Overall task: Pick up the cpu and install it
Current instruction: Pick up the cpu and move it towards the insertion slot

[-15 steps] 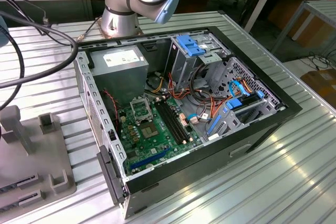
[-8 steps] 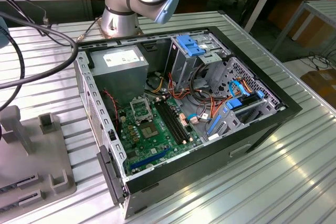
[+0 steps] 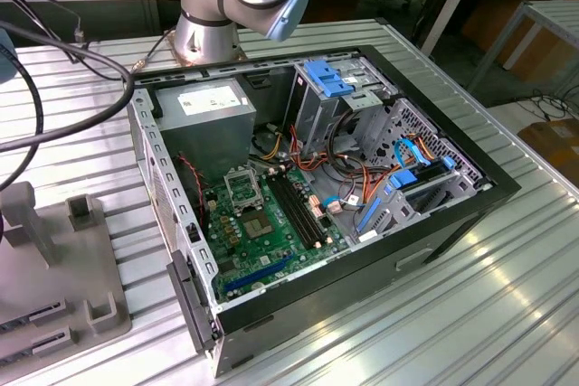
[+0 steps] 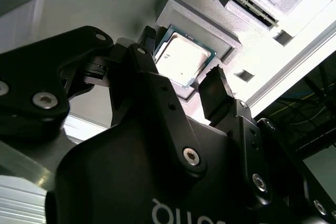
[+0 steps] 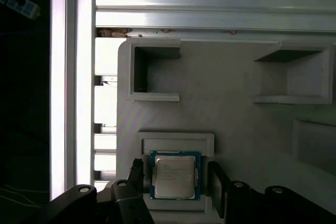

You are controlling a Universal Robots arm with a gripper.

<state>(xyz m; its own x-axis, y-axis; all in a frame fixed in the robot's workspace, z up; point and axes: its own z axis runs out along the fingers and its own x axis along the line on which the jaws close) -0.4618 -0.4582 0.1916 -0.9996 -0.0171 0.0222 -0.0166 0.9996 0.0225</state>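
Note:
The cpu (image 5: 175, 174) is a small square chip with a dull metal top and a green rim. It lies flat in a raised square seat on the grey fixture plate (image 5: 220, 108). My gripper (image 5: 176, 180) is open and straddles it, one black finger on each side with a small gap to the chip's edges. The second wrist view has the same cpu (image 4: 184, 59) between the gripper (image 4: 181, 66) fingers. In the exterior view the green motherboard (image 3: 262, 228) lies in the open computer case (image 3: 434, 223), with its silver socket (image 3: 242, 189) near the power supply.
The grey fixture (image 3: 63, 259) sits on the slatted metal table at the exterior view's left, beside the case. It has rectangular pockets (image 5: 155, 72) and holds a memory stick (image 4: 247, 3). The arm's base (image 3: 204, 29) stands behind the case. Thick cables (image 3: 36, 88) hang at the left.

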